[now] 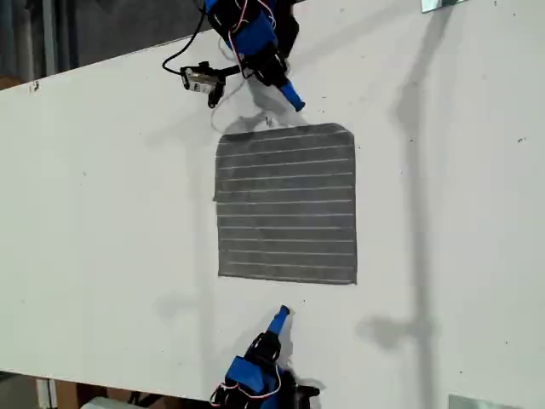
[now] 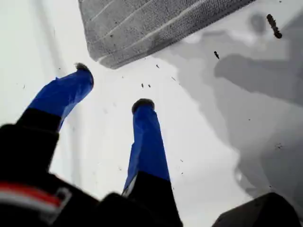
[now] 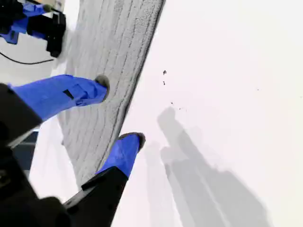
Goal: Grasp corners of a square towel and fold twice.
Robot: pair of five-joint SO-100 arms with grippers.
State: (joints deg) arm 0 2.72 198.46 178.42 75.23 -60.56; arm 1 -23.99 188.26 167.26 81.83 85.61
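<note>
Presently the risk is sitting in the approach: a jaw closing short is likely catching nothing, or dragging the towel (image 1: 286, 204) askew (soft cloth bunches). It is lying flat between the arms. My first gripper (image 2: 113, 87) is partly open just short of one corner (image 2: 106, 61), and my second gripper (image 3: 120, 111) is partly open at the opposite edge.

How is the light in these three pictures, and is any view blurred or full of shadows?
Exterior view: even light, the towel sharp, soft grey shadows of the arms on the white table. First wrist view: my first gripper blurred, broad shadows beside it. Second wrist view: the table nearly washed out by brightness, my second gripper soft, long shadows below.
</note>
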